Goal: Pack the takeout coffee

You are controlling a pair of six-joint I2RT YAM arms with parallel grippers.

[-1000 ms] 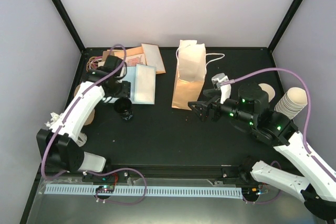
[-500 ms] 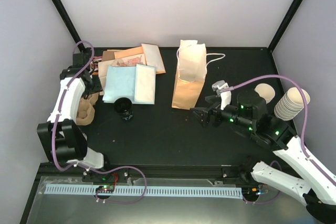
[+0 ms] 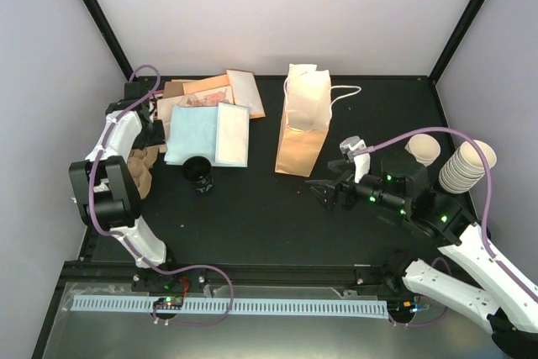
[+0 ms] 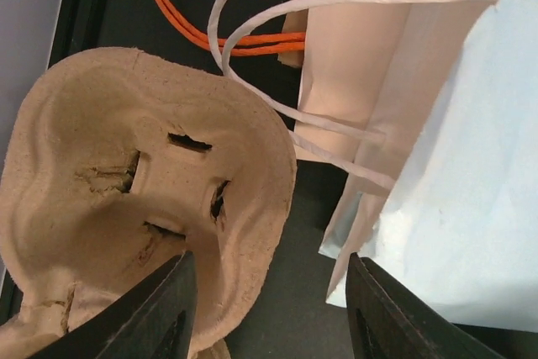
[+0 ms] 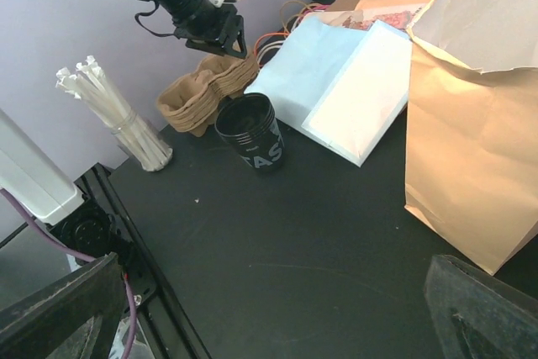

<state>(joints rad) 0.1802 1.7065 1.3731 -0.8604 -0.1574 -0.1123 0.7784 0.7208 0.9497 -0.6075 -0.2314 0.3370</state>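
**Task item.** The takeout coffee [image 3: 198,173] is stood upright on the black table [image 3: 252,224], open at the top, with bold lettering visible on its side in the right wrist view. In the top view it is located at 8 o'clock from the standing brown paper bag [image 3: 303,124], well apart from it. It lies just off the near edge of the pale blue flat bags [image 3: 208,134]. Neither end effector is in contact with it.

**Left end effector.** The left gripper [image 4: 267,262] is positioned at 10 o'clock from the cup, over the stack of pulp cup carriers [image 4: 126,199] at the left table edge. Its two fingers are spread wide apart. Nothing is held between them. One carrier well is seen to the left of the gap. An orange cord [image 4: 193,31] and a white-handled paper bag [image 4: 353,48] lie at 12 to 2 o'clock in the left wrist view.

**Right end effector.** The right gripper [image 5: 273,266] is held above the table near the base of the brown bag, at 5 o'clock from it. The cup is found at 9 o'clock from it, well apart. Its fingers are fully parted and nothing is grasped.

**Other items.** A stack of lidless cups [image 3: 466,166] is placed at the right table edge. A bundle of straws [image 5: 109,111] stands beside the carriers.
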